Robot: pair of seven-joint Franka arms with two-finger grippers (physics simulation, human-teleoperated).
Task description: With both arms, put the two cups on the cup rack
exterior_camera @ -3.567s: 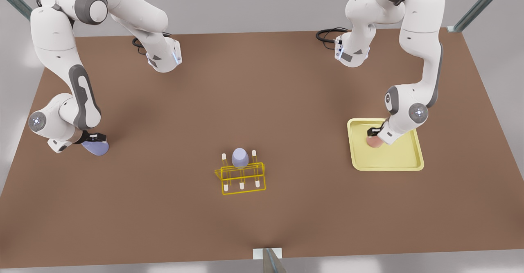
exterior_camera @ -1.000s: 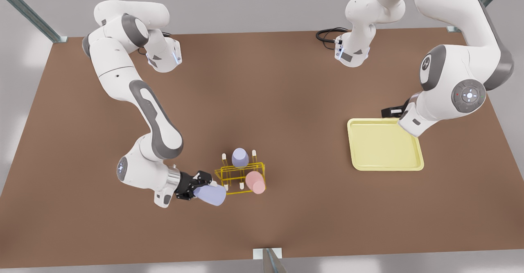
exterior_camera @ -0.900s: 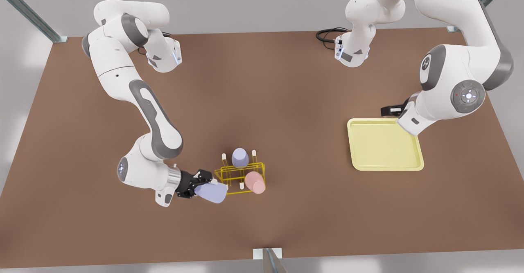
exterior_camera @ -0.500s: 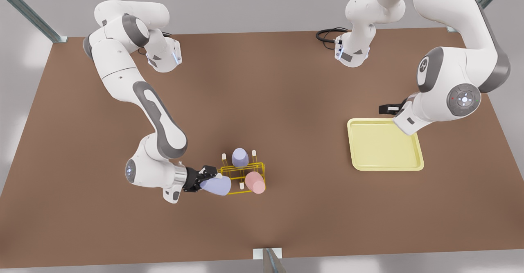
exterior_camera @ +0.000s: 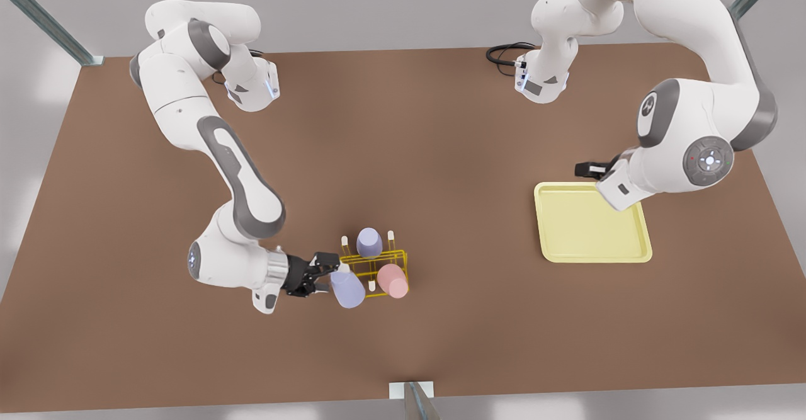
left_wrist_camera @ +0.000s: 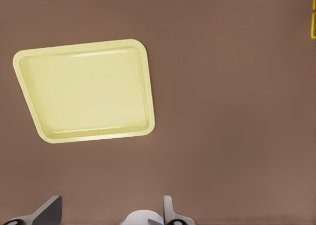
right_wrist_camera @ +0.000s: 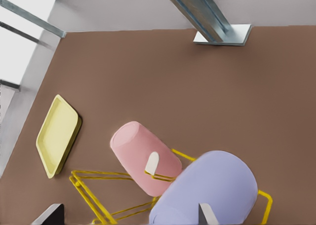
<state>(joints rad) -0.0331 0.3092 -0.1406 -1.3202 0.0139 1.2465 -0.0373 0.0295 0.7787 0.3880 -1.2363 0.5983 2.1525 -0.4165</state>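
A flat brown tabletop (exterior_camera: 441,155) with a matte, unmarked surface spans the scene. Plain pale grey walls (exterior_camera: 378,4) stand behind it. Grey metal frame struts run diagonally at the upper corners (exterior_camera: 38,17), and one strut stands on a white base plate (exterior_camera: 410,390) at the near edge. Black cables (exterior_camera: 504,51) lie coiled at the far edge. Lighting is soft and even, with faint shadows.

The right gripper (exterior_camera: 322,275), black and two-fingered, stretches level on its bent white arm, fingers parted. The left gripper (exterior_camera: 582,169) hangs raised, fingers (left_wrist_camera: 49,210) spread.
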